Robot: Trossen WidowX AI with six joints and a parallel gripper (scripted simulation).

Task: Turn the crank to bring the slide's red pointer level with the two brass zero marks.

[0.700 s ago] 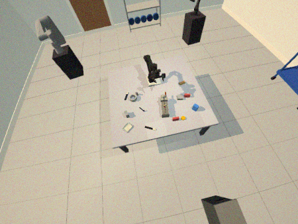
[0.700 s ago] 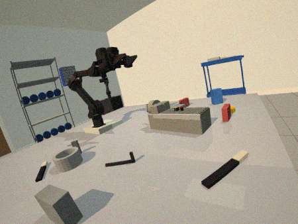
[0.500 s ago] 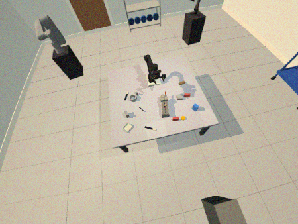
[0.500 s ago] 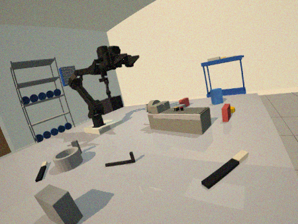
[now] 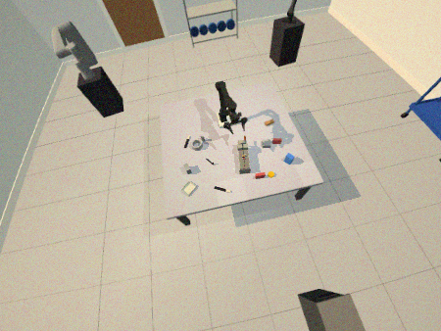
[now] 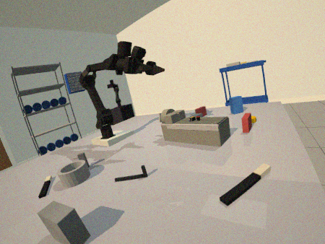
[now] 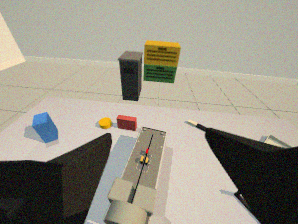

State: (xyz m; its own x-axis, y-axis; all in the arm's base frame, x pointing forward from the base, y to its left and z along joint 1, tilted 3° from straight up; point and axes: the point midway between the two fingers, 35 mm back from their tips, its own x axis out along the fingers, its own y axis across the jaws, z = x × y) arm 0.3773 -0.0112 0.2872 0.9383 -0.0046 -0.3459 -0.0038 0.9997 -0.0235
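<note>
The machine is a long grey-tan box [image 5: 244, 165] [image 6: 191, 134] [image 7: 156, 161] with a dark slot along its top and a rounded housing [image 6: 168, 115] [image 7: 127, 212] at its end nearest the arm. The red pointer [image 7: 147, 150] [image 6: 198, 118] sits on the slot line, a little beyond the brass marks [image 7: 144, 160] as the wrist view looks, so not level with them. The crank is hidden or unclear. My gripper [image 5: 237, 130] [image 6: 163, 69] [image 7: 158, 134] is open and empty, above and behind the housing end.
Beyond the machine's far end are a red block [image 5: 260, 175] [image 6: 247, 123] [image 7: 127, 122] and a yellow disc [image 5: 270, 174] [image 7: 105, 123]. A blue block [image 5: 289, 159] [image 7: 45, 127] stands to one side. A grey ring [image 5: 197, 143] [image 6: 74, 173] and a black-handled tool [image 5: 220, 188] [image 6: 241, 188] lie on the other side.
</note>
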